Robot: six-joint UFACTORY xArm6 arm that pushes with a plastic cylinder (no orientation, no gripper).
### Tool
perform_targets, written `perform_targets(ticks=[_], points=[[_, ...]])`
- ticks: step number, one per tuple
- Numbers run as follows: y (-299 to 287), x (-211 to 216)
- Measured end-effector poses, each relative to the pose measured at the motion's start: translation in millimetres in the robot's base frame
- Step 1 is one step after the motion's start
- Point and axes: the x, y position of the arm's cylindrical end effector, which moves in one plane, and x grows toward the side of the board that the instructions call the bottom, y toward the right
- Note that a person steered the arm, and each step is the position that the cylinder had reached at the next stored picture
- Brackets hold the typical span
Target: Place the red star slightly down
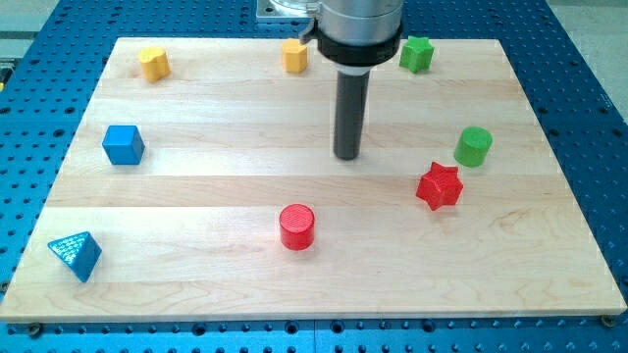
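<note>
The red star lies on the wooden board at the view's right, a little below the middle. My tip rests on the board to the star's upper left, about a block's width or more away, not touching it. A green cylinder stands just up and right of the star. A red cylinder stands lower, left of the star and below my tip.
A green star-like block and a yellow block sit at the top edge beside the arm. Another yellow block is at top left. A blue cube is at left, a blue triangular block at bottom left.
</note>
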Motion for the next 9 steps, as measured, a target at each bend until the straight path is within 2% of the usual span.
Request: perform_targets(ticks=[1, 3, 6, 7, 8, 9], points=[[53, -27], [77, -49], [82, -49], [87, -45], [121, -35], [122, 14]])
